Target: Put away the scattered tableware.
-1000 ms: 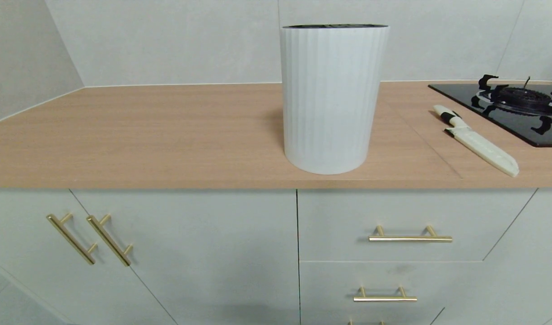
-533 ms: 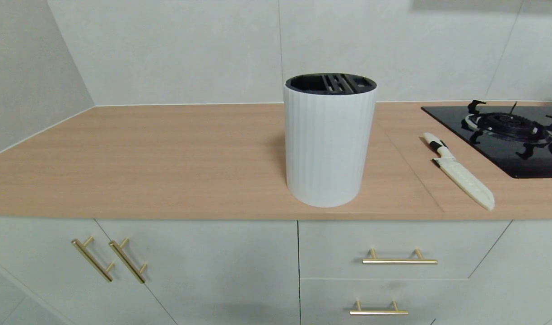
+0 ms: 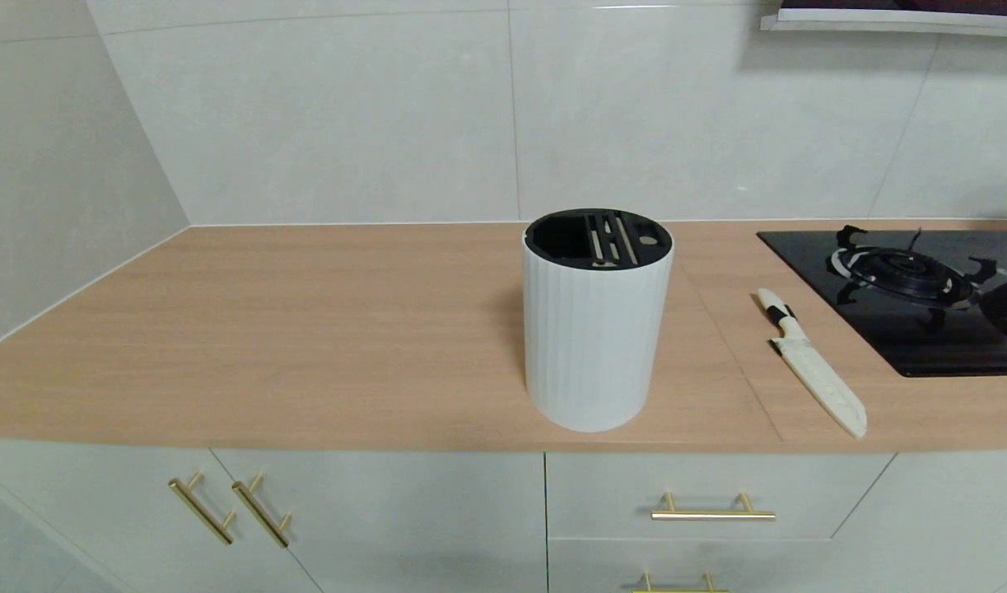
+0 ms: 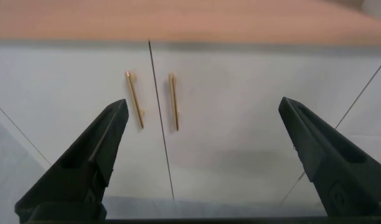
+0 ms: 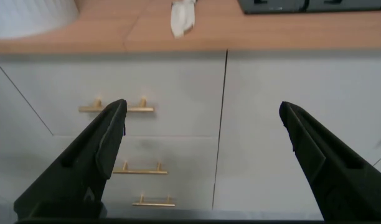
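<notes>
The cream-bladed knife [image 3: 812, 362] lies flat on the tabletop [image 3: 305, 329] near its front edge, tip toward that edge, between the upright white ribbed knife block [image 3: 595, 338] and the black hob [image 3: 923, 350]. The left hand [image 4: 203, 102] and right hand [image 5: 203, 104] hang released and spread wide, grasping nothing, before the cabinet fronts [image 4: 240, 124] below that edge.

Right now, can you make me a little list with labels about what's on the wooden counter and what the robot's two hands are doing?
Counter: light wooden countertop
Holder: white ribbed round knife holder with a black slotted top, upright, nothing sticking out
Knife: cream knife with a black-banded handle, lying flat between holder and hob, touching neither
Hob: black gas hob
Left gripper: open, facing pale cabinet doors
Right gripper: open, facing pale drawer fronts
Put away: nothing yet
</notes>
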You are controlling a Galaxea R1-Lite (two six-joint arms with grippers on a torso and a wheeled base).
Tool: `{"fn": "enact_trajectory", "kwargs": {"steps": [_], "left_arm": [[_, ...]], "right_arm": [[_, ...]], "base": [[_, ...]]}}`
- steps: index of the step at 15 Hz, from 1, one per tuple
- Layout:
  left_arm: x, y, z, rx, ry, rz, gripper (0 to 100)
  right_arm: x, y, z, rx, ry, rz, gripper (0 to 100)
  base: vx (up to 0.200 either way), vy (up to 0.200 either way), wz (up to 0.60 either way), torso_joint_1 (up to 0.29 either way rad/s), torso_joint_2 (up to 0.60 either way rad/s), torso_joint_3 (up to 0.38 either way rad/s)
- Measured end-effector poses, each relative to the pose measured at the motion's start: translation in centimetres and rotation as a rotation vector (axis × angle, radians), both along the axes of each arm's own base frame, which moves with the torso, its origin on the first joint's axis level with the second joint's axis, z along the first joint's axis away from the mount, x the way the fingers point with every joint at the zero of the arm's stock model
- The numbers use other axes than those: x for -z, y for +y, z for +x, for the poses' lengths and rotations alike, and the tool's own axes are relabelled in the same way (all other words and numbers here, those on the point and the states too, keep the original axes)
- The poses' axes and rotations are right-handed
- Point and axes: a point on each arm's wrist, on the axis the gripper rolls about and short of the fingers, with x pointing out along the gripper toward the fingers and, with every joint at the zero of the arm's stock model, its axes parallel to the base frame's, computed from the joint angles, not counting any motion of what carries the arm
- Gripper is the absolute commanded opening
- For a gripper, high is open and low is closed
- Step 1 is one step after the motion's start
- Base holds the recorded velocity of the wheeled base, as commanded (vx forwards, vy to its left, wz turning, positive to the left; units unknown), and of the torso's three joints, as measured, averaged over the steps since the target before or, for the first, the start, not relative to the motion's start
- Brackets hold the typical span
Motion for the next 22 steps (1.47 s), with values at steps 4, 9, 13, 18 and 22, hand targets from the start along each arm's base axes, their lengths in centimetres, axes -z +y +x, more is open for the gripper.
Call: {"fn": "enact_trajectory", "kwargs": {"steps": [4, 9, 13, 18, 22], "left_arm": [[0.0, 0.0, 0.0, 0.0, 0.0, 0.0, 100], [0.0, 0.0, 0.0, 0.001, 0.0, 0.0, 100], [-0.02, 0.0, 0.0, 0.0, -0.001, 0.0, 100], [0.0, 0.0, 0.0, 0.001, 0.0, 0.0, 100], [0.0, 0.0, 0.0, -0.001, 0.0, 0.0, 100]], "right_arm": [[0.0, 0.0, 0.0, 0.0, 0.0, 0.0, 100], [0.0, 0.0, 0.0, 0.0, 0.0, 0.0, 100], [0.0, 0.0, 0.0, 0.0, 0.0, 0.0, 100], [0.0, 0.0, 0.0, 0.0, 0.0, 0.0, 100], [0.0, -0.01, 0.0, 0.003, 0.0, 0.0, 100]], "base": [[0.0, 0.0, 0.0, 0.235, -0.52, -0.287], [0.0, 0.0, 0.0, 0.262, -0.56, -0.298], [0.0, 0.0, 0.0, 0.27, -0.56, -0.294], [0.0, 0.0, 0.0, 0.058, -0.12, -0.058], [0.0, 0.0, 0.0, 0.0, 0.0, 0.0]]}}
